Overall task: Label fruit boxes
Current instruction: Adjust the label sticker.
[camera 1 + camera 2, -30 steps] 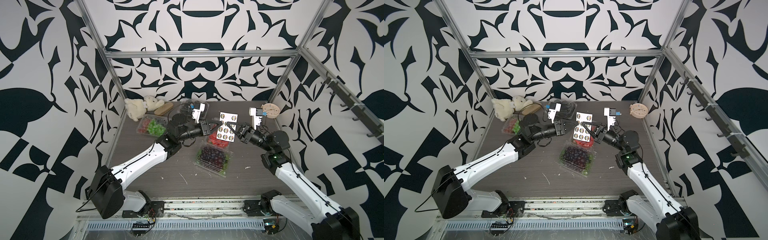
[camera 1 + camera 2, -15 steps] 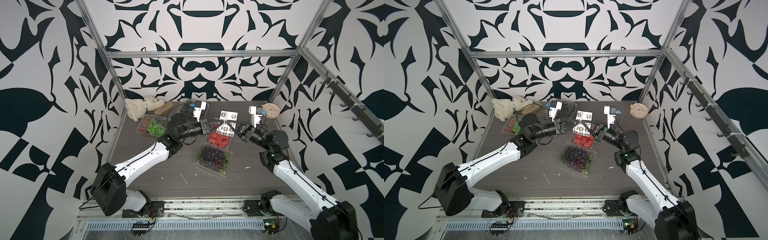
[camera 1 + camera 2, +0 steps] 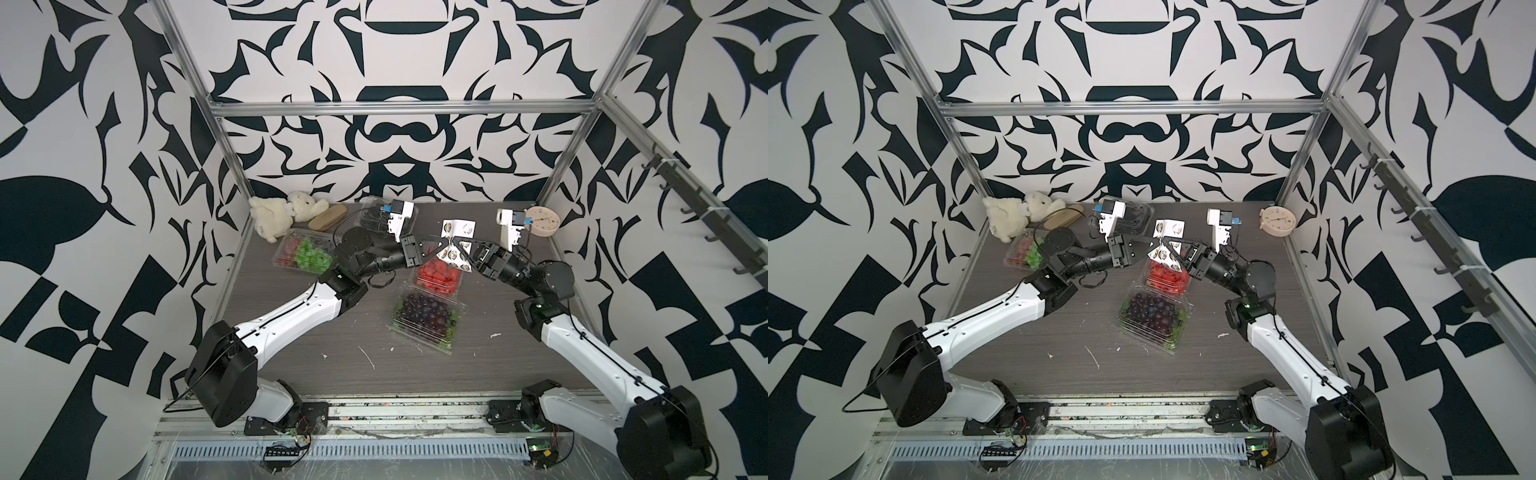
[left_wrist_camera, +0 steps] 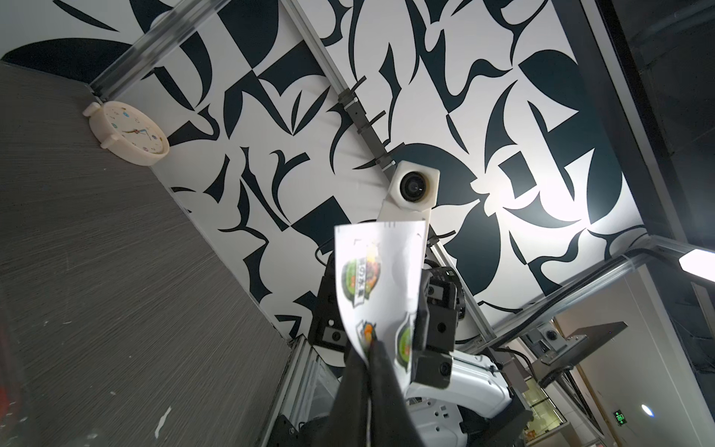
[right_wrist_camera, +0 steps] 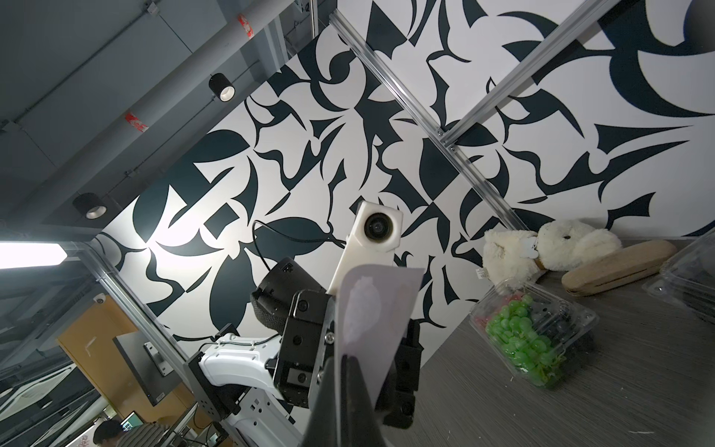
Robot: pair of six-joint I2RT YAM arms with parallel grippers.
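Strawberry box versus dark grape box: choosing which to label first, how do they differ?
The strawberry box holds red fruit, the grape box dark purple. The strawberry box sits farther back, partly behind the raised sticker sheet; the grape box is uncovered nearer the front. Both are clear clamshells.

Strawberry box far end hidden behind sticker sheet.
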